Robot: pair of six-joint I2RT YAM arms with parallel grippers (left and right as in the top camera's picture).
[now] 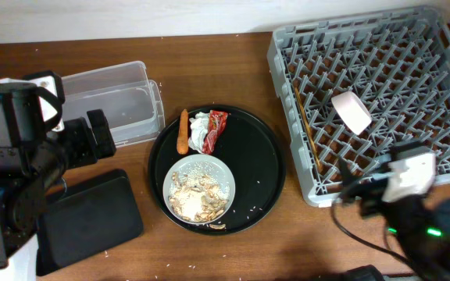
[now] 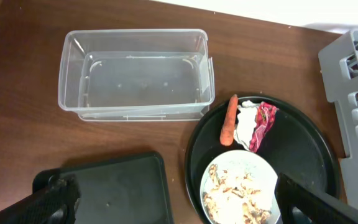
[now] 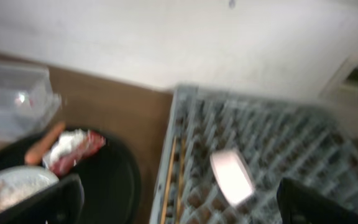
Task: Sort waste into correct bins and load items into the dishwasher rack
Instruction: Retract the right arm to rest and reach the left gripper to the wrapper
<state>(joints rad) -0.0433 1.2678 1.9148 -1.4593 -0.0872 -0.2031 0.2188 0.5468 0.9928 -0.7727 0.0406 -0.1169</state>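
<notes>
Between clear tub at left and rack at right, carrot, napkin, wrapper and rice-laden plate wait on the round tray, handy to left pincer and right pincer, both spread and empty.

I assess this as a robotics test bench dressed as a dish-clearing station rather than a working kitchen: a brown wood-grain table stands against a plain white wall. Supporting evidence: a large square grey plastic peg rack, a clear plastic rectangular tub and a black rectangular tray sit directly on the tabletop, with black cabled robot arms at either side.
</notes>
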